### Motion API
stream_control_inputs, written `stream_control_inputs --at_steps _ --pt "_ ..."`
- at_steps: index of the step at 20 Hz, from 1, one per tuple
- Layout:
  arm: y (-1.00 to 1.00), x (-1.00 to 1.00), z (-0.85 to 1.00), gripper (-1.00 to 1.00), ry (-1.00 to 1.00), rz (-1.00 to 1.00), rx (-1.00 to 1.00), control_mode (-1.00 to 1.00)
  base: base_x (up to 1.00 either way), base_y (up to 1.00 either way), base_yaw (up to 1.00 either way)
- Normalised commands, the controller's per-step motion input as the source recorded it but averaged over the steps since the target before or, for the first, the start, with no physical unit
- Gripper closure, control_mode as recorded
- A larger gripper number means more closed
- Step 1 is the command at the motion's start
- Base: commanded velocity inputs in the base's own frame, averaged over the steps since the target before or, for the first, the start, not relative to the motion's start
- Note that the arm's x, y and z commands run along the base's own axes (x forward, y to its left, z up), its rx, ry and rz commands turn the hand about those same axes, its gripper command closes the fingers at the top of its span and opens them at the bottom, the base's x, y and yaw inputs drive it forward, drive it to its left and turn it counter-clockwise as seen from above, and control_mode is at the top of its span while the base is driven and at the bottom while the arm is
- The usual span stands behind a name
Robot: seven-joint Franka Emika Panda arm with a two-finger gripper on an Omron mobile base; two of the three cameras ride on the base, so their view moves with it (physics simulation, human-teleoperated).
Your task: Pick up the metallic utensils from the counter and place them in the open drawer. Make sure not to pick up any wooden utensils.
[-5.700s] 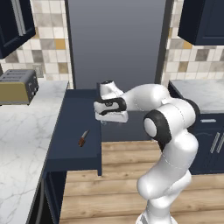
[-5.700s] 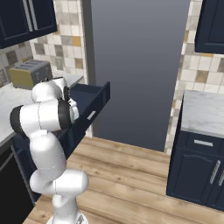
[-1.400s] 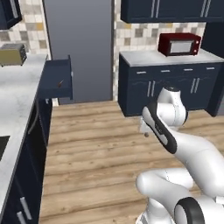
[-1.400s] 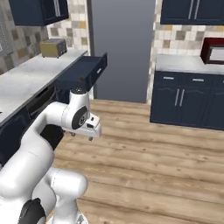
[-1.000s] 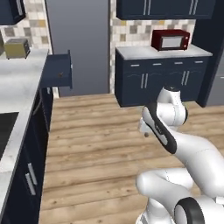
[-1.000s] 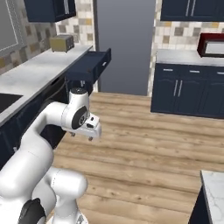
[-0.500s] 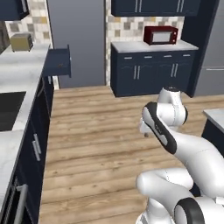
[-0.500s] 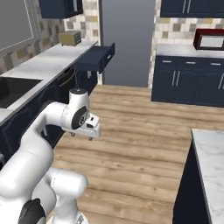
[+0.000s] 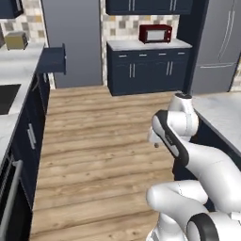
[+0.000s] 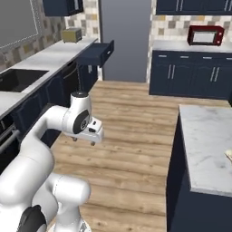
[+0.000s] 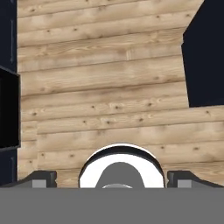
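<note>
Travelling between stations is the step in hand: your gripper (image 10: 84, 140) hangs over bare wood floor (image 9: 94, 141), fingers spread full wide and carrying nothing. The open drawer (image 10: 96, 54) stands well behind, projecting from the far cabinet run near the toaster (image 10: 71, 34). The counter (image 10: 206, 149) lies to your right; a pale sliver at its edge is too small to identify. Next, face that counter, locate the metallic utensils and single out a dark-handled one.

one open drawer (image 10: 96, 53), one toaster (image 10: 71, 35) (yellowish), one microwave (image 10: 205, 35)
</note>
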Motion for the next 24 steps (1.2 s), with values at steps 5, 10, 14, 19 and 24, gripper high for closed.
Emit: stream_control_inputs --at_steps 5,10,14,19,24 --pt "0.0 0.0 0.0 -1.0 0.0 0.0 0.0 1.0 -0.78 -0.79 -0.13" --pt "0.0 0.0 0.0 -1.0 0.0 0.0 0.0 1.0 -0.25 -0.81 -0.06" --pt "0.0 0.0 0.0 -1.0 0.0 0.0 0.0 1.0 -0.2 -0.68 -0.06" --pt "0.0 0.0 0.0 -1.0 0.0 0.0 0.0 1.0 -0.55 -0.26 -0.01" --pt "0.0 0.0 0.0 -1.0 0.0 0.0 0.0 1.0 -0.35 -0.17 0.0"
